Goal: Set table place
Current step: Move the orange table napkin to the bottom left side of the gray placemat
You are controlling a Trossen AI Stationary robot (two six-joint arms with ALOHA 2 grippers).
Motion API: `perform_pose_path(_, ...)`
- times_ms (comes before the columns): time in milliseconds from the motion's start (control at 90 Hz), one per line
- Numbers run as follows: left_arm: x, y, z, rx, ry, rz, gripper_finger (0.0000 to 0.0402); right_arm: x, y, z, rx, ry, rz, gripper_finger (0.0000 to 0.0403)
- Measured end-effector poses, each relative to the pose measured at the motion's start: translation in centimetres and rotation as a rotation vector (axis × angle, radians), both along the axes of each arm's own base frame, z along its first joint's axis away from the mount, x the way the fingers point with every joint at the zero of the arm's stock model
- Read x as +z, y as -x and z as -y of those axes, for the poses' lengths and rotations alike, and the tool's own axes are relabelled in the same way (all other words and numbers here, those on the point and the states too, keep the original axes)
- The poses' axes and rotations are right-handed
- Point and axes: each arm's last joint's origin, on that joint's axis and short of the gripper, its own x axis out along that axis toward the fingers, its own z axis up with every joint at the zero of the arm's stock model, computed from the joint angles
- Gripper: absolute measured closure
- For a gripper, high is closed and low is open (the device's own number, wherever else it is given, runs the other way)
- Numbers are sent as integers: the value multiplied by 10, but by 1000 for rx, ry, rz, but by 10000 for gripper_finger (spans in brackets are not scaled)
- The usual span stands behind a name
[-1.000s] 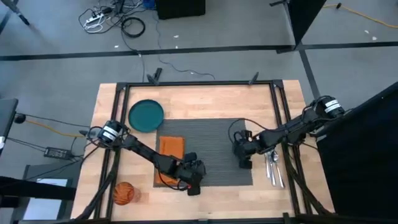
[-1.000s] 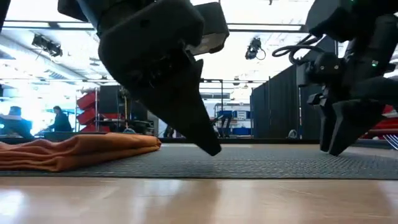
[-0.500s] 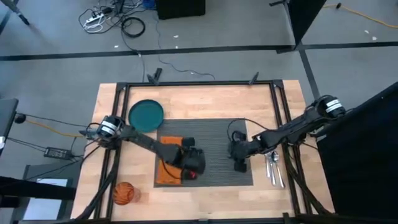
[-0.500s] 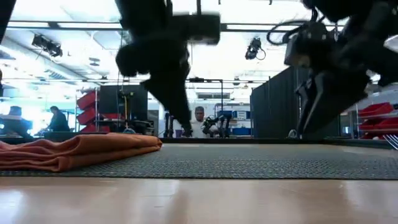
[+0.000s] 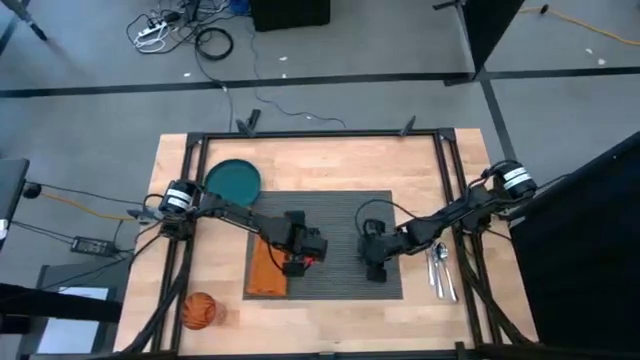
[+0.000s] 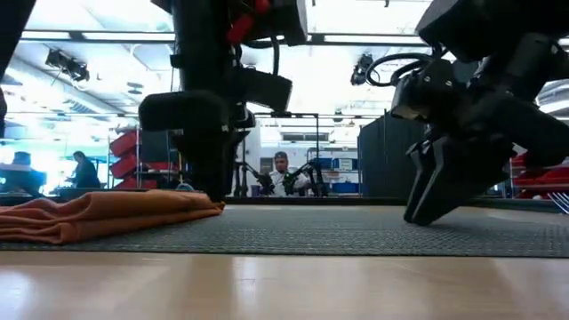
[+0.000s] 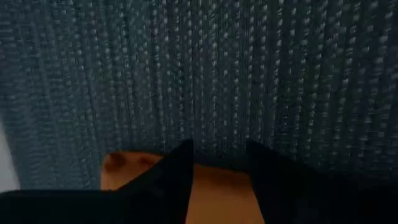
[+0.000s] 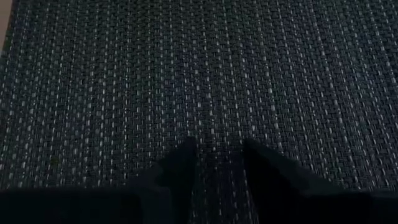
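The placemat [image 5: 335, 240] lay flat across the middle of the table [image 5: 330, 165], with the orange napkin [image 5: 268, 268] overlapping its left edge. The left gripper [image 5: 296, 263] stood low at the napkin's right edge, fingers parted a little with orange cloth showing between them. The right gripper [image 5: 374, 268] pressed down on the mat's right part, fingers narrowly apart, empty. The teal plate [image 5: 233, 181] sat at the mat's far left corner, the orange ball [image 5: 198, 311] near the front left, the cutlery [image 5: 440, 268] just right of the mat
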Motion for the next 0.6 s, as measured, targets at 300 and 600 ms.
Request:
perform_pose_path(300, -17, 14, -9, 7, -12, -94, 271, 1, 1, -3, 12, 4, 6, 290)
perform_pose_path(600, -17, 21, -12, 11, -50, -169, 271, 1, 2, -3, 13, 5, 4, 290)
